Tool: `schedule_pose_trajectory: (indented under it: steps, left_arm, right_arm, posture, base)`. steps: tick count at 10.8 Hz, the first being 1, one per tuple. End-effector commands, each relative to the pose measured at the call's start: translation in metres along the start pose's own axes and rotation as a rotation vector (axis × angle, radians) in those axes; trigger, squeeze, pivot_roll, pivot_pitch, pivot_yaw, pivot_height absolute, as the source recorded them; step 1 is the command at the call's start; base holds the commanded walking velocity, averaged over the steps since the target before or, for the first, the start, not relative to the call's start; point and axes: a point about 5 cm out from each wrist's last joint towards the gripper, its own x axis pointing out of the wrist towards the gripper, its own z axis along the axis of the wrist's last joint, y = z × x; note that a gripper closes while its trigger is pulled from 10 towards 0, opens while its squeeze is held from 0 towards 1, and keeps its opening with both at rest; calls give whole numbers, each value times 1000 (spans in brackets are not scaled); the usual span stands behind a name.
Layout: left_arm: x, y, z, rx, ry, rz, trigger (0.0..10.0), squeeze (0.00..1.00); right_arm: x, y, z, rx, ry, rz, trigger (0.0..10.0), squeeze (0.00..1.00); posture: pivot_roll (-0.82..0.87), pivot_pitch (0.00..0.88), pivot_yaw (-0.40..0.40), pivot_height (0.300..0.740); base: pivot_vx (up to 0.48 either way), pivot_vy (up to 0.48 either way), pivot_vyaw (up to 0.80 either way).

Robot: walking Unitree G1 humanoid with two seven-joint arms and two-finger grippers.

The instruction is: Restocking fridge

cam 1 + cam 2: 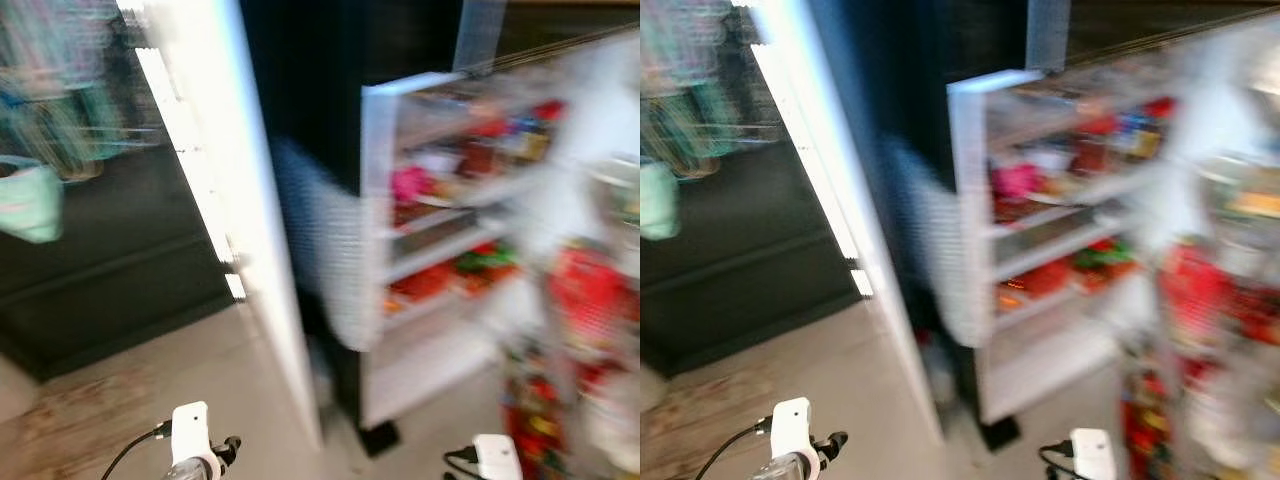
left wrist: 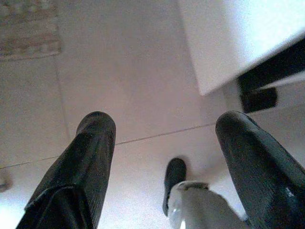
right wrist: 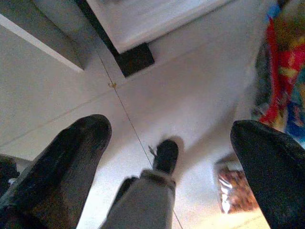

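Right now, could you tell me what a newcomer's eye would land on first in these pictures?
The open fridge ahead and to the right, its shelves crowded with blurred red and pink packages. A tall white wall stands at centre left. Both arms hang low, the left claw and right claw open over pale floor tiles.

My left gripper (image 2: 162, 157) had two thick ribbed black fingers (image 2: 81, 167), my right gripper (image 3: 167, 157) matched, white wrist blocks (image 1: 190, 428) trailed black cables, grey legs, black feet.
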Motion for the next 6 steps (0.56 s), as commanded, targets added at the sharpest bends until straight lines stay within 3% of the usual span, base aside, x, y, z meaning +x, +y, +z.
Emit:
schedule_pose_trajectory:
  steps: [1,2,6]
  left_arm:
    - [-1,6,-2,0,17,18,10000,0]
    - [-1,6,-2,-1,16,18,10000,0]
    - [0,6,-1,9,12,15,10000,0]
  right_arm:
    - [1,6,0,12,-3,15,10000,0]
    - [1,6,0,11,-3,15,10000,0]
    - [1,6,1,14,-8,3,10000,0]
  posture:
    - [30,0,73,740]
    - [30,0,73,740]
    - [30,0,72,740]
  base:
    - [0,412,0]
    - [0,405,0]
    - [0,0,0]
